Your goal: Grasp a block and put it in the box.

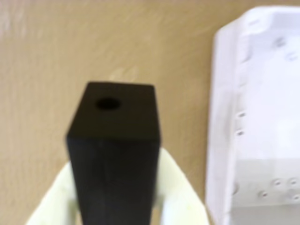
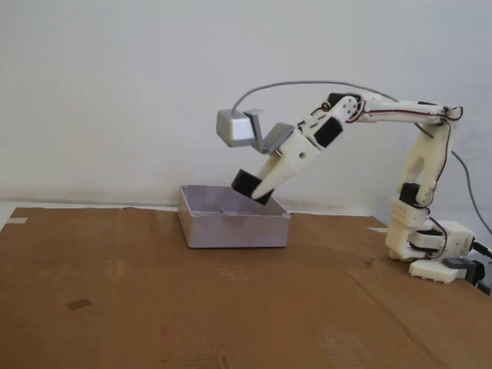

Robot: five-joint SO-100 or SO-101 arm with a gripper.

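Observation:
My gripper (image 2: 257, 191) is shut on a black block (image 2: 247, 184), a long bar with a small round hole in its end face. In the wrist view the black block (image 1: 115, 150) sticks out between my two pale fingers (image 1: 180, 192), held above the brown table. The box (image 2: 233, 226) is a shallow grey-white open tray on the cardboard. In the fixed view the block hangs in front of the box, not yet above it. In the wrist view the white box (image 1: 258, 117) lies to the right of the block.
Brown cardboard (image 2: 154, 300) covers the table in front of and around the box. The arm's base (image 2: 430, 250) stands at the right edge. A white wall is behind. A small dark mark (image 2: 79, 304) lies on the cardboard at left.

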